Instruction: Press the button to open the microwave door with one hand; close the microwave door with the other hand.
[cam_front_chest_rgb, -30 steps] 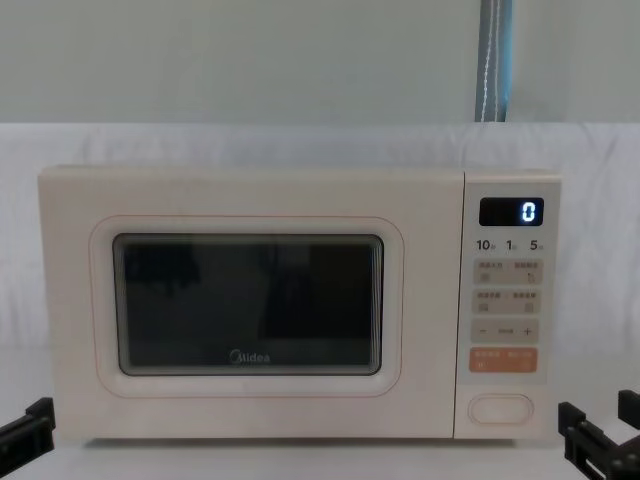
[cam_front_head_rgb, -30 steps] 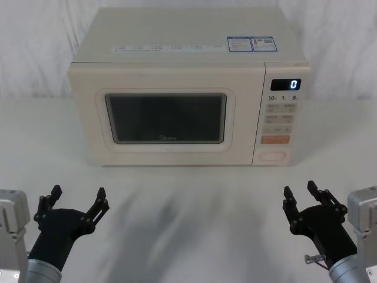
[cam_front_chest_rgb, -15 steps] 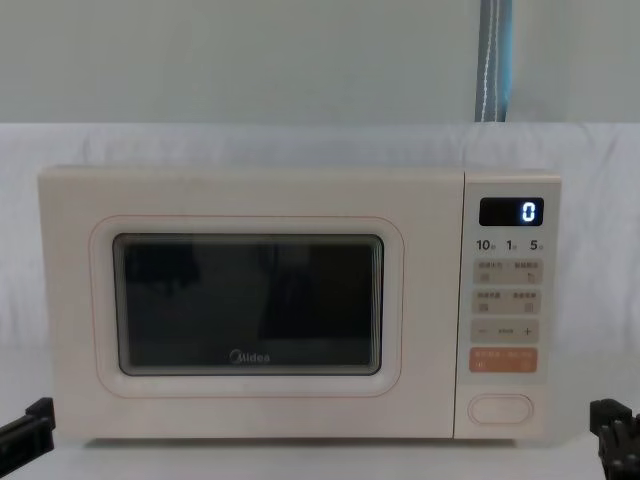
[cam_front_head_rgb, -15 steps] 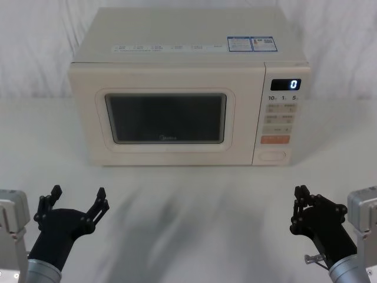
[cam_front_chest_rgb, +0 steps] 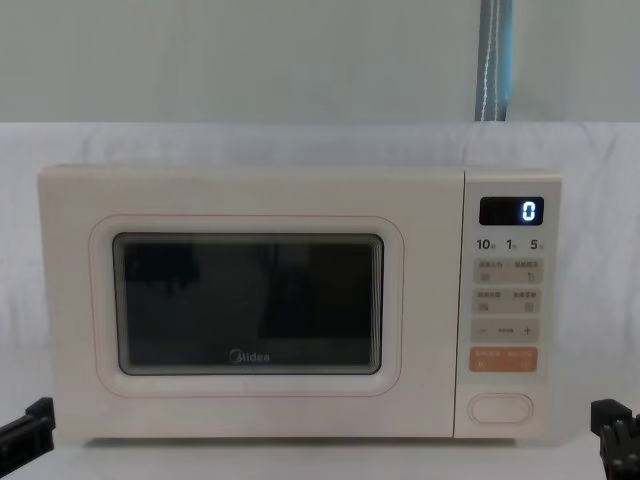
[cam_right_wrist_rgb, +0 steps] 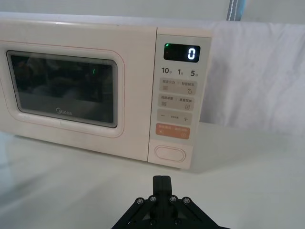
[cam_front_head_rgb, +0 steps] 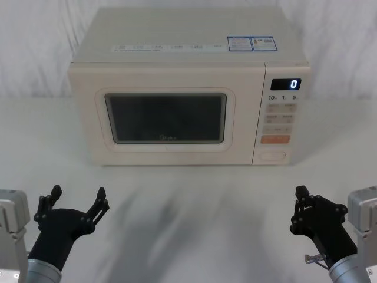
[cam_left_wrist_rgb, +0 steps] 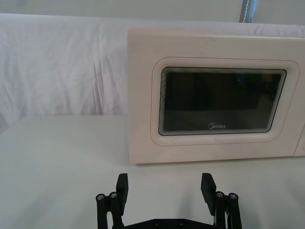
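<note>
Microwave door [cam_front_head_rgb: 165, 121] flush shut; button [cam_front_head_rgb: 273, 155] at the control panel's bottom, below the orange one. Right gripper [cam_front_head_rgb: 302, 196] pressed together, near and low; left gripper [cam_front_head_rgb: 76, 197] spread, parked. I'd drive the closed tips squarely onto the pill, clear of orange.

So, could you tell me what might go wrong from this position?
The shut right gripper is well short of the pill-shaped button; the orange button sits just above it, so a slightly high push could hit that instead. The open left gripper waits in front of the microwave door, which might swing into it.
</note>
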